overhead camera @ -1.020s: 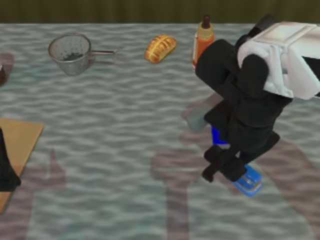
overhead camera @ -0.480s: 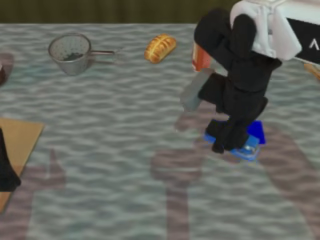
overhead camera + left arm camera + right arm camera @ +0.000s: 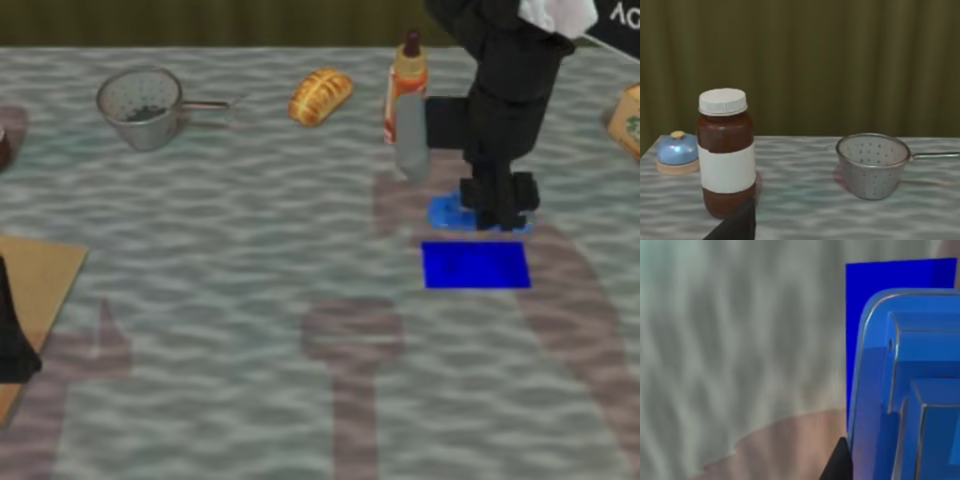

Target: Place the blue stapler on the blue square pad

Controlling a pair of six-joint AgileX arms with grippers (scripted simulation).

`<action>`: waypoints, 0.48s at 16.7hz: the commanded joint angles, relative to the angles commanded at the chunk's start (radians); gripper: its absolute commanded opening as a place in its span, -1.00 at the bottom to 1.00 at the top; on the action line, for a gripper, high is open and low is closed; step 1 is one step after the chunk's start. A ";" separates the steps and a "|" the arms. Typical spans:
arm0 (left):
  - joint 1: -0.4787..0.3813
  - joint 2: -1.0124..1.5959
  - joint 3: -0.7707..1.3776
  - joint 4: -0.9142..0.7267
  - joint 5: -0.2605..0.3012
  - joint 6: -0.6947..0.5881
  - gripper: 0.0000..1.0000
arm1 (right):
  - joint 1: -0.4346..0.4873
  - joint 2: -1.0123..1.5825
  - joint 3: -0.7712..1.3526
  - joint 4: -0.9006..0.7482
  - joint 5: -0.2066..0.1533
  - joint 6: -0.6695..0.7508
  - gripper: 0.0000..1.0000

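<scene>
The blue stapler [image 3: 446, 212] hangs in my right gripper [image 3: 497, 208], which is shut on it, just past the far edge of the blue square pad [image 3: 475, 265]. The pad lies flat and fully uncovered on the table's right half. In the right wrist view the stapler [image 3: 910, 390] fills the right part of the frame close up, with a strip of the pad [image 3: 875, 275] behind it and one black fingertip [image 3: 840, 465] against its side. My left arm [image 3: 12, 340] stays parked at the table's left edge.
A metal strainer [image 3: 140, 105], a bread roll [image 3: 320, 95] and a sauce bottle [image 3: 408, 85] stand along the far side. A wooden board [image 3: 35, 285] lies at the left and a box [image 3: 628, 120] at the right edge. A brown jar [image 3: 725, 150] and a bell [image 3: 677, 152] show near the left arm.
My right gripper has carried the stapler from the near side of the pad, across it, to just beyond its far edge. The pad is now uncovered. The left arm has not moved.
</scene>
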State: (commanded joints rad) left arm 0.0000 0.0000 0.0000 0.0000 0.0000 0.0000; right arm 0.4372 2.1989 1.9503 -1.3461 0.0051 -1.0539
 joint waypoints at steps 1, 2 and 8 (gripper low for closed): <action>0.000 0.000 0.000 0.000 0.000 0.000 1.00 | -0.014 0.014 0.030 -0.008 0.000 -0.047 -1.00; 0.000 0.000 0.000 0.000 0.000 0.000 1.00 | -0.027 0.024 0.054 -0.014 0.001 -0.083 -1.00; 0.000 0.000 0.000 0.000 0.000 0.000 1.00 | -0.044 0.035 0.085 -0.021 0.001 -0.128 -1.00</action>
State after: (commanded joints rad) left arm 0.0000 0.0000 0.0000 0.0000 0.0000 0.0000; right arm 0.3937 2.2342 2.0351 -1.3666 0.0058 -1.1818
